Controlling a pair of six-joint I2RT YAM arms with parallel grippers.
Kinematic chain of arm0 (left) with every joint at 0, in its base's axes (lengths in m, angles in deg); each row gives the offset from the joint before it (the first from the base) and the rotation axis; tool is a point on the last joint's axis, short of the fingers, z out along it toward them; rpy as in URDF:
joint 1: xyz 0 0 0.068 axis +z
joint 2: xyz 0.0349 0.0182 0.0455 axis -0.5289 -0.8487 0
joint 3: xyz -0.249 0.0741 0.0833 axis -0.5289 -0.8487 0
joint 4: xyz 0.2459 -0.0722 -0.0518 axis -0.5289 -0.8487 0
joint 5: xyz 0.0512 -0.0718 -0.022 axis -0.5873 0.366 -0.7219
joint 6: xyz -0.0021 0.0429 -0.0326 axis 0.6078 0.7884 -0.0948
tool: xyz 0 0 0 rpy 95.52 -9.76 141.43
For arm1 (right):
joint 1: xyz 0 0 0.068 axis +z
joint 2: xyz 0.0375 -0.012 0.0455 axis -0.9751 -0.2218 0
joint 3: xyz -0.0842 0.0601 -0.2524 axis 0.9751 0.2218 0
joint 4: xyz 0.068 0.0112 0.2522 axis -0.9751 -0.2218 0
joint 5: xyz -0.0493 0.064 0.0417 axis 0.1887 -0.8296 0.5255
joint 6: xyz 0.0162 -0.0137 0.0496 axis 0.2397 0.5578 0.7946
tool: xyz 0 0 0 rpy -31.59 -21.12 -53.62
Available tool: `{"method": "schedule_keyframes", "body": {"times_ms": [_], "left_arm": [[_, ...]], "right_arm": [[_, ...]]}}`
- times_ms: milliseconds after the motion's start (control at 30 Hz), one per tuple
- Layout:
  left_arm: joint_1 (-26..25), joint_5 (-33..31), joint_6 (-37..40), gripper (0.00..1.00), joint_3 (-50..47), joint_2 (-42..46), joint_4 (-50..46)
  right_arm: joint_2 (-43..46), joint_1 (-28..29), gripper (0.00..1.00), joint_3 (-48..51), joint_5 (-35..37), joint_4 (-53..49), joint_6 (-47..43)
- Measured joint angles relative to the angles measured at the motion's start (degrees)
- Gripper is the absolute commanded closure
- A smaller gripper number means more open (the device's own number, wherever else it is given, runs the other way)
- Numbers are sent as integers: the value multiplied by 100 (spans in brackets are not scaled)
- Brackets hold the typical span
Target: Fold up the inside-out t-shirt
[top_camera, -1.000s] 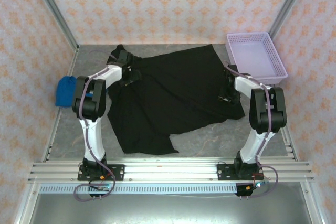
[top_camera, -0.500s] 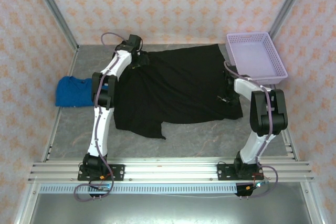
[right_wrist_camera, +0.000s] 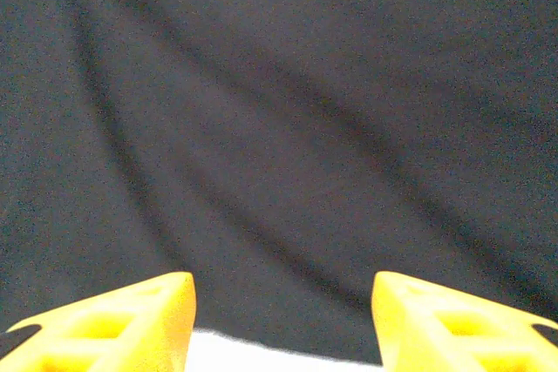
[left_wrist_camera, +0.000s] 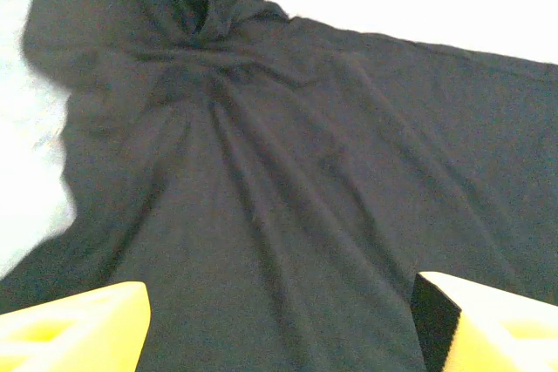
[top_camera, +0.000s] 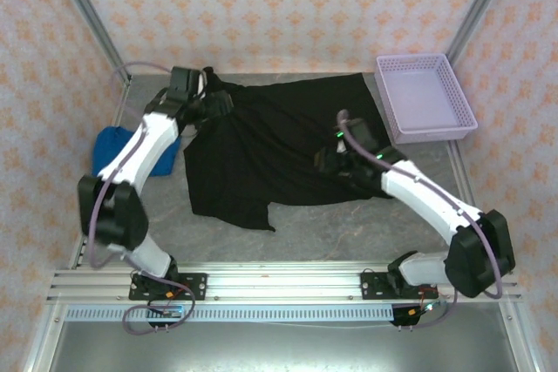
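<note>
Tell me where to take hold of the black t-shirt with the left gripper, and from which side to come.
Probably the bunched, raised fold at the far-left corner of the t-shirt: it stands up off the table, while the rest lies flat with little to pinch. Come from the left, where the open left gripper hovers beside it.

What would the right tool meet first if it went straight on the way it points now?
Most likely the black t-shirt, lying straight ahead of the right tool, whose jaws stand open; how close it is is hard to judge.
</note>
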Motion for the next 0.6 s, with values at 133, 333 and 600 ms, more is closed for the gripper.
{"method": "schedule_keyframes", "body": {"times_ms": [133, 333, 600], "left_arm": [[0, -166, -238, 20, -1331, 804, 127], [0, -420, -387, 20, -2365, 1587, -114], [0, -529, -389, 20, -2682, 2295, -205]], "right_arm": [[-638, 1547, 29, 87, -494, 417, 92], [-1473, 2398, 28, 190, -846, 1130, 413], [-2129, 2610, 74, 374, -1086, 1915, 953]]}}
